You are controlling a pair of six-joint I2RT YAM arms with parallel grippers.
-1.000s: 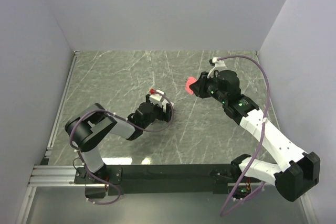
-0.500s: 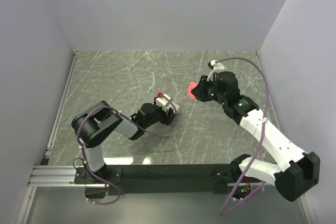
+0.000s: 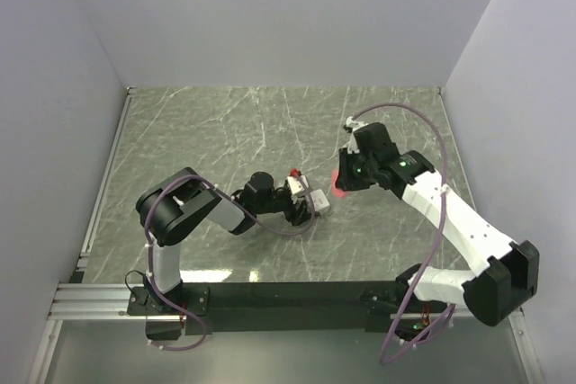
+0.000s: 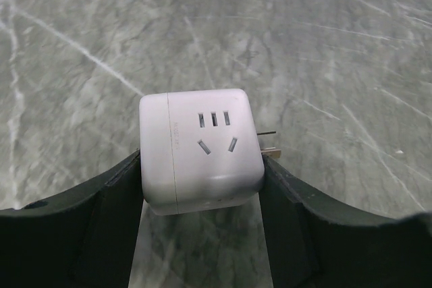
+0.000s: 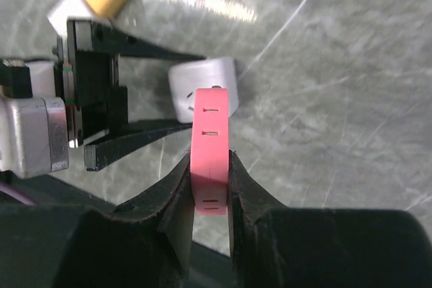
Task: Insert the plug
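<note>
Left wrist: left tool (image 4: 201, 173) clamps white socket cube (image 4: 202, 143), side marking (image 4: 177, 127) unreadable; right tool (image 5: 210, 166) pinches pink plug (image 5: 210, 126).

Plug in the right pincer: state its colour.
The plug is pink, clearest in the right wrist view.

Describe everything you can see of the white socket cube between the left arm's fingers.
The white socket cube is a glossy plastic block with rounded corners and a seam near one edge. The face toward the wrist camera has three short slots in a row above two slanted ones. Metal prongs stick out of one side. It sits level, clamped between the black left fingers, which press on two opposite sides, over the marbled table; whether it rests on the table is unclear.
</note>
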